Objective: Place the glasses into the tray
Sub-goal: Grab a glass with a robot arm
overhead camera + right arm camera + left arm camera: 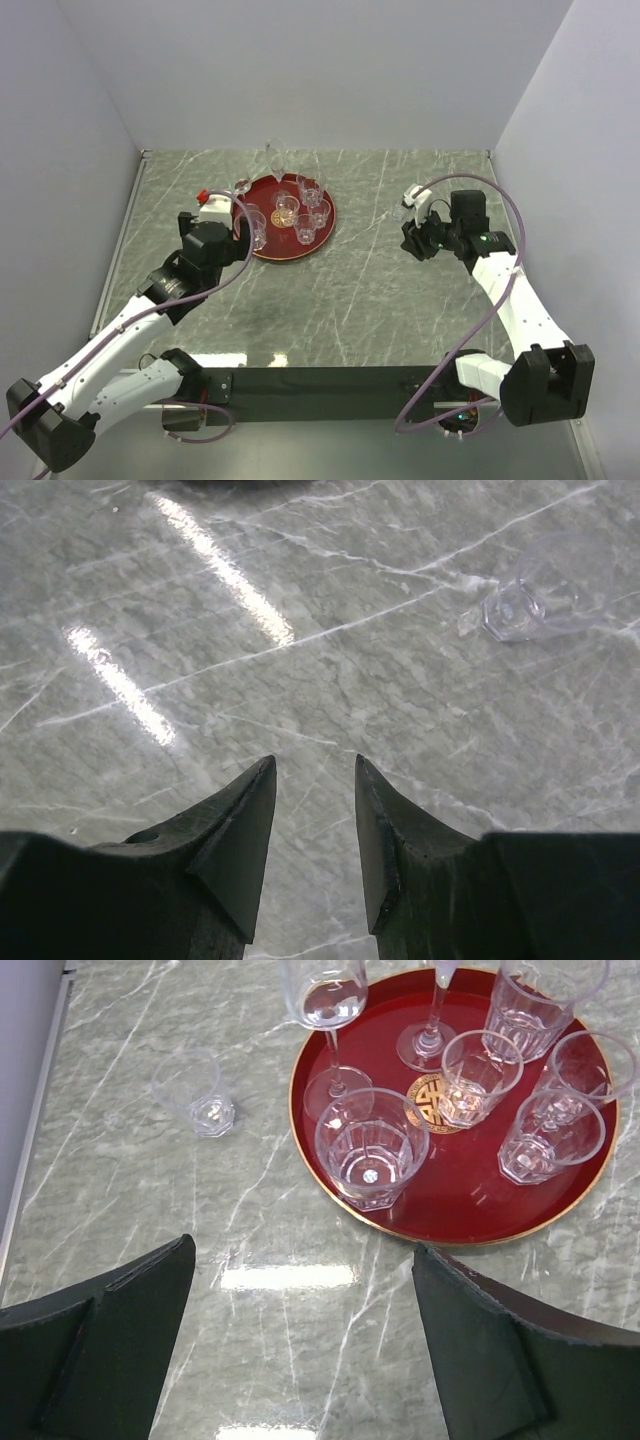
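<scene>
Black L fingers [110, 1345] wide open, empty; R fingers [235, 845] part-open, empty.

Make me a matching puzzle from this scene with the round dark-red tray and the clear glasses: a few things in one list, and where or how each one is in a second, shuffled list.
Things:
1. left gripper
2. gold circular emblem
3. large clear faceted tumbler closest to that gripper
4. small clear glass standing apart at the left

Places or states:
A. at the centre of the round glossy dark-red tray
B. on the grey-green marble table, outside the tray
C. open, holding nothing
D. inside the tray, by its near rim

Pairs: 1-C, 2-A, 3-D, 4-B
</scene>
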Motion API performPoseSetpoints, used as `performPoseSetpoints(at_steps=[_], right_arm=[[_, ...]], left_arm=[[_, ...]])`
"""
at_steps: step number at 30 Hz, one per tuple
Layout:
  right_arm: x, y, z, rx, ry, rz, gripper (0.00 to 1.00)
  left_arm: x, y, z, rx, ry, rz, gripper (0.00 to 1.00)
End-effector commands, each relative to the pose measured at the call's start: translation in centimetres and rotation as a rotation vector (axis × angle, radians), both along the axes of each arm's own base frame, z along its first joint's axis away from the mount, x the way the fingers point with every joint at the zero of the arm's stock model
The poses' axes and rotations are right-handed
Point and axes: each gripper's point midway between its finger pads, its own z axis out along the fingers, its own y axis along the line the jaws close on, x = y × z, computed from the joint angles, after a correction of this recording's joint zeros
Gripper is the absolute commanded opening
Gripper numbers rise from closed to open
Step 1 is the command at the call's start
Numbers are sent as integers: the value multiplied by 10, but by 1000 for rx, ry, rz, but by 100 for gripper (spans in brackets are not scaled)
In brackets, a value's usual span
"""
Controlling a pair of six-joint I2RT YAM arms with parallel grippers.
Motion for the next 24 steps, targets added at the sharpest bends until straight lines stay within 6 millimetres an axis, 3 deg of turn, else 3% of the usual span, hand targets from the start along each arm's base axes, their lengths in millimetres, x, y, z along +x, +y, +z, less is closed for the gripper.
performPoseSetpoints(at_steps=[1,16,24], right_arm=[[13,-7,18,-38,-49,-10,45],[50,-23,34,-167,-61,-12,45],[68,-23,27,-185,-33,-12,45]], left_arm=[[1,6,16,-32,-66,32,96],[-3,16,26,-56,-110,58,96],[-3,17,26,-56,-110,62,97]])
